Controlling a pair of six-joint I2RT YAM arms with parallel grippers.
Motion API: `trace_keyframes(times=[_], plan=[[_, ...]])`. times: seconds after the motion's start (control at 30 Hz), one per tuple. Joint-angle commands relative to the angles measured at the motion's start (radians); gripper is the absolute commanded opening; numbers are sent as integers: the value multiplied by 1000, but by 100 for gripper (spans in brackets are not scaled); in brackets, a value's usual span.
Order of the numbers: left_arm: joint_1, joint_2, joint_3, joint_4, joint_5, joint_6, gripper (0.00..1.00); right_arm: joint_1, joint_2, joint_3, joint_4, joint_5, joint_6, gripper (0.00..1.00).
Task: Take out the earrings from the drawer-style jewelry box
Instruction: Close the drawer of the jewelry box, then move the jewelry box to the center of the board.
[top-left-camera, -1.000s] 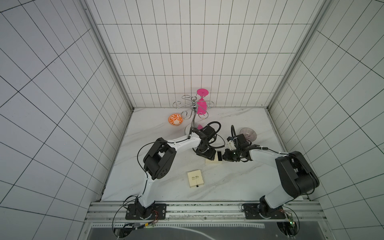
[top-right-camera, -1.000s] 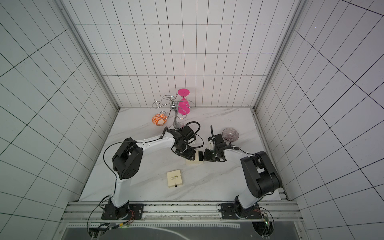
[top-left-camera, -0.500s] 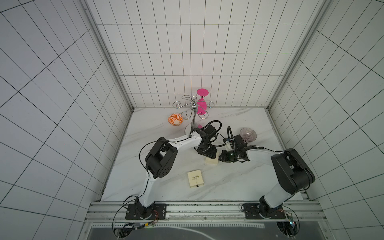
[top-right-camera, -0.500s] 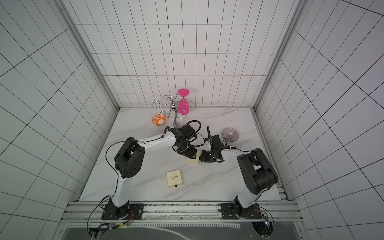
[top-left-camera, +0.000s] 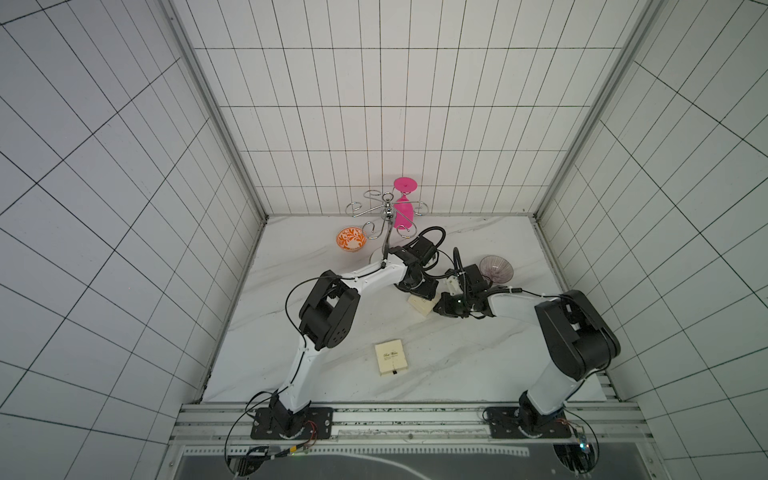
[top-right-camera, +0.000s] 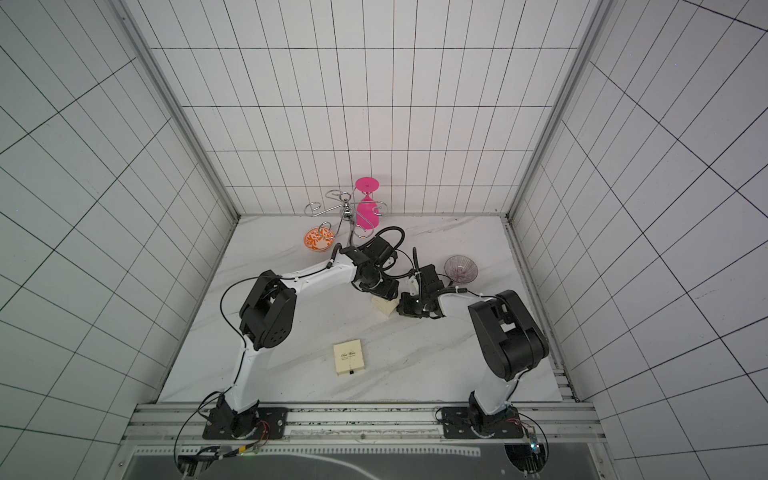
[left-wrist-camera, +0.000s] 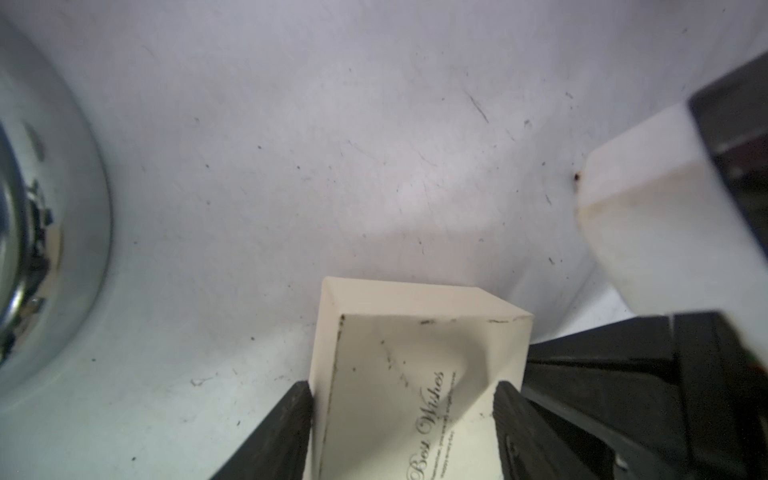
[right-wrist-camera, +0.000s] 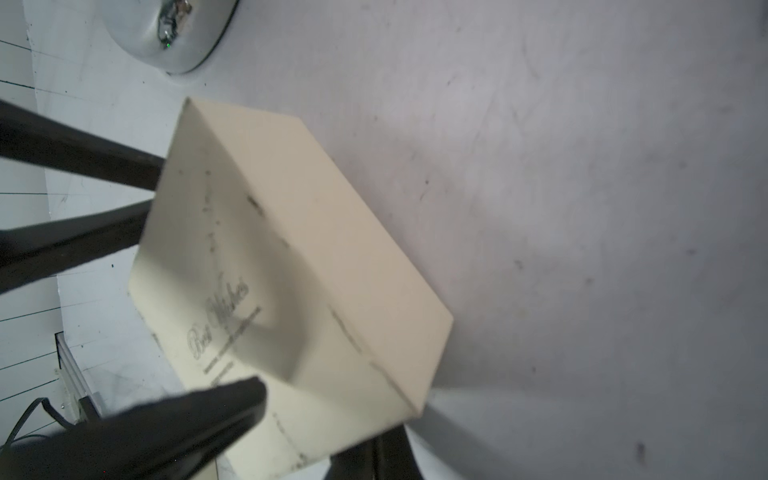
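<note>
A cream drawer-style jewelry box (top-left-camera: 420, 305) (top-right-camera: 383, 308) printed "Best Wishes" lies mid-table between my two arms. My left gripper (top-left-camera: 419, 291) (left-wrist-camera: 403, 388) comes down over its far end, with a dark finger (left-wrist-camera: 291, 432) against each side of the box (left-wrist-camera: 415, 353). My right gripper (top-left-camera: 437, 309) (right-wrist-camera: 320, 415) is at the near end of the box (right-wrist-camera: 291, 232). One finger (right-wrist-camera: 187, 419) lies across the top face and the other sits beneath the corner. No drawer sticks out there. The earrings are hidden.
A second cream box (top-left-camera: 390, 357) with a black pull tab lies toward the front. At the back stand a chrome glass rack (top-left-camera: 386, 212) holding a pink glass (top-left-camera: 404, 208), an orange patterned bowl (top-left-camera: 351, 240) and a purple-tinted glass (top-left-camera: 496, 270). The rack's shiny base (left-wrist-camera: 41, 208) is close to the left gripper.
My right gripper has moved left up to the box. The box has turned and shifted a little toward the back. The left gripper has stayed over it.
</note>
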Motion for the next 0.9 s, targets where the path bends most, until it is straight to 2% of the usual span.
trace_keyframes(times=[0.0,0.07,0.2,0.43,0.57,0.77,0.87], plan=[[-1,1,15,62,-30,-13,80,3,-9,98,12,97,20,16],[0,-19,13,79,-54,-8,88,3,-42,91,4,142,22,22],[4,-65,-10,114,-86,-9,97,3,-106,72,-6,190,27,26],[4,-236,-131,153,-135,4,97,3,-274,18,-3,290,36,29],[-13,-387,-279,130,-149,34,97,-6,-384,-38,0,363,56,30],[-122,-612,-528,45,-289,163,97,-35,-538,-160,57,434,98,41],[-190,-664,-568,-56,-318,169,97,-40,-554,-188,75,421,98,45]])
